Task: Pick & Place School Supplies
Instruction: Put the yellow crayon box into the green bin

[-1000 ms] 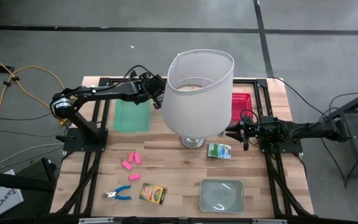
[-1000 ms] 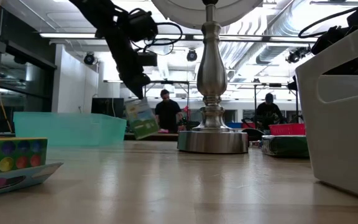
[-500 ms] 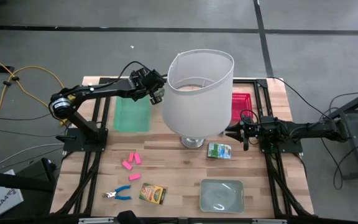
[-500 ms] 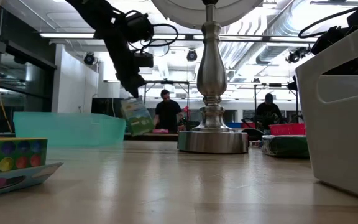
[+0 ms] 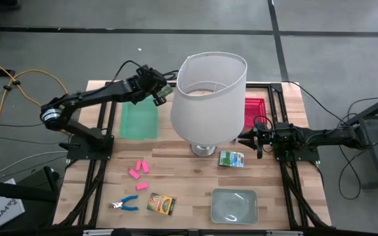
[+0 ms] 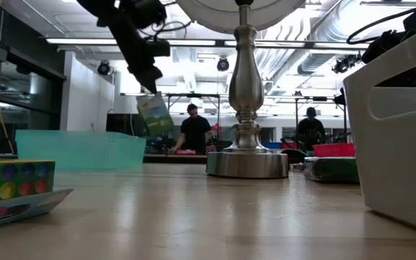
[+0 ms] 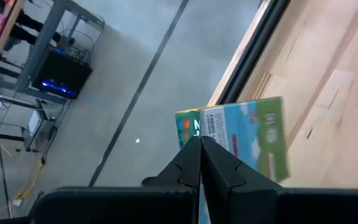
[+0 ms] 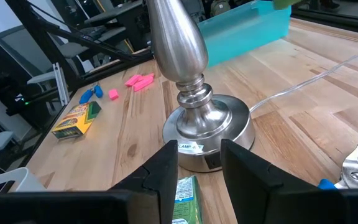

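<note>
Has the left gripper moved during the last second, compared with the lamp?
Yes. In the low view, the left gripper, shut on a small printed box, has gone up and away from the lamp's metal base, toward the green tray.

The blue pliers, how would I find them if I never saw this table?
Start at the big white lampshade, then go to the table's near left corner. The blue-handled pliers lie there beside a crayon box, the only blue thing near the pink erasers.
</note>
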Robot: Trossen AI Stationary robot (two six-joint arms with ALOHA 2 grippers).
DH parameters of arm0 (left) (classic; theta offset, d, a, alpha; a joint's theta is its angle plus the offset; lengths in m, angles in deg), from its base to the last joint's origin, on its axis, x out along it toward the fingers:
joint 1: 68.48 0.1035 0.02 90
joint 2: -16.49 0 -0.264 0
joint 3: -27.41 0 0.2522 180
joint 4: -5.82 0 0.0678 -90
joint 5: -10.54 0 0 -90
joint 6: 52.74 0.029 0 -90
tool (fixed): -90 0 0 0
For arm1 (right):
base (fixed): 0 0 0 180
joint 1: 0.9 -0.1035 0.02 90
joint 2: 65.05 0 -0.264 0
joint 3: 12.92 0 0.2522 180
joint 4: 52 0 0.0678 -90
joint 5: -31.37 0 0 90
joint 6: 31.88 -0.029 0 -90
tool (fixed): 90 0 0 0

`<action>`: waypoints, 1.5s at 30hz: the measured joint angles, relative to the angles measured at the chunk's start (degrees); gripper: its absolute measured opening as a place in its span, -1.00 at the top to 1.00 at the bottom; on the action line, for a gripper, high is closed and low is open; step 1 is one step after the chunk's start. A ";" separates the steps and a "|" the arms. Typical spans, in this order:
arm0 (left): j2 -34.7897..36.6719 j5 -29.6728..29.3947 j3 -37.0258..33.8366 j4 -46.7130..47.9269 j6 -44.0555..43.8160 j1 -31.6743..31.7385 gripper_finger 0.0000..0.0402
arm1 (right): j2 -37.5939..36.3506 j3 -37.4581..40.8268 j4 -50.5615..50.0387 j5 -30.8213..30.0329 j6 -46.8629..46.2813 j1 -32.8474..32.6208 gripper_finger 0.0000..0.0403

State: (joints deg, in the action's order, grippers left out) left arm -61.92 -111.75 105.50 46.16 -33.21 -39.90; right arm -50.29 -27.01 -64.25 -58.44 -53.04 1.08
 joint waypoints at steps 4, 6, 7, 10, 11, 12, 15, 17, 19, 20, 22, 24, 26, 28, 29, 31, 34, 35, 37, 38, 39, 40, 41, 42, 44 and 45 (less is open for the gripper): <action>2.25 -2.27 0.00 3.82 -0.81 -0.61 1.00 | -0.01 -0.01 -0.01 0.02 0.01 0.00 0.44; 3.22 -2.52 0.00 6.30 -1.48 -0.68 1.00 | 0.00 -0.01 -0.01 0.00 0.00 0.00 0.44; 3.72 -2.56 0.00 7.38 -1.93 -0.68 1.00 | 0.00 0.00 -0.01 0.02 0.00 0.01 0.44; 4.92 -2.58 0.00 11.58 -3.75 -0.68 1.00 | -0.01 -0.01 -0.01 0.01 0.00 0.00 0.44; 5.28 -2.56 0.00 13.06 -4.40 -0.68 1.00 | 0.00 -0.01 -0.02 0.02 0.00 0.00 0.44; 5.63 -2.57 0.00 14.60 -4.95 -0.68 1.00 | 0.00 -0.01 -0.02 0.00 0.02 0.00 0.44; 6.24 -2.26 0.00 18.90 -6.24 -0.71 1.00 | 0.00 0.01 -0.01 0.00 0.00 0.01 0.44; 6.25 -1.10 0.00 21.90 -6.86 -0.98 1.00 | -0.02 -0.01 -0.02 0.00 0.00 0.00 0.44; 6.25 0.63 0.00 24.81 -7.16 -1.30 1.00 | 0.00 -0.01 -0.02 0.00 0.00 0.02 0.44; 6.25 1.59 0.00 26.11 -7.17 -1.54 1.00 | 0.00 0.01 0.00 0.00 0.00 0.00 0.44; 6.25 3.31 0.00 28.67 -7.40 -2.28 1.00 | 0.00 -0.01 -0.01 0.01 0.00 0.00 0.44; 6.25 4.62 0.00 30.91 -7.66 -3.05 1.00 | -0.01 0.01 -0.02 0.02 0.00 0.00 0.44; 6.25 5.65 0.00 33.01 -8.67 -4.16 1.00 | -0.01 0.00 -0.01 0.02 0.01 0.01 0.44; 6.25 7.22 0.00 34.56 -9.79 -5.43 1.00 | -0.01 -0.01 -0.02 0.01 0.01 0.01 0.44; 6.25 8.01 0.00 35.17 -10.36 -6.20 1.00 | 0.00 0.01 -0.02 0.00 0.00 0.00 0.44; 6.25 8.62 0.00 36.21 -11.37 -7.76 1.00 | 0.00 -0.01 -0.01 0.00 0.00 0.01 0.44; 6.25 8.85 0.00 37.02 -12.04 -10.21 1.00 | -0.02 0.01 0.00 0.00 0.00 0.02 0.44; 6.25 8.89 0.00 36.99 -12.09 -11.01 1.00 | 0.00 -0.01 0.00 0.00 0.00 0.02 0.44; 6.25 8.89 0.00 37.21 -12.28 -12.48 1.00 | -0.02 0.01 -0.02 0.02 0.00 0.02 0.44; 6.25 8.96 0.00 37.50 -12.43 -13.15 1.00 | 0.00 0.01 -0.02 0.00 0.00 0.02 0.44; 6.25 9.33 0.00 37.83 -12.75 -13.74 1.00 | 0.00 0.00 -0.01 0.02 0.00 0.00 0.44; 6.25 10.13 0.00 38.09 -13.03 -14.23 1.00 | 0.00 0.01 -0.02 0.01 0.00 0.01 0.44; 6.25 11.06 0.00 38.46 -13.35 -14.68 1.00 | -0.01 -0.01 -0.01 0.01 0.00 0.01 0.44; 6.25 11.58 0.00 38.90 -13.56 -15.11 1.00 | -0.01 -0.01 -0.01 0.00 0.00 0.02 0.44; 6.25 11.98 0.00 39.69 -13.88 -16.07 1.00 | 0.00 -0.01 -0.02 0.00 0.00 0.00 0.44; 6.25 12.06 0.00 40.07 -13.88 -16.48 1.00 | 0.00 -0.01 -0.02 0.00 0.00 0.00 0.44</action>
State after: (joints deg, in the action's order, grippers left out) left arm -55.67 -99.69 105.50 86.23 -47.09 -56.38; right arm -50.29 -27.02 -64.26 -58.44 -53.05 1.08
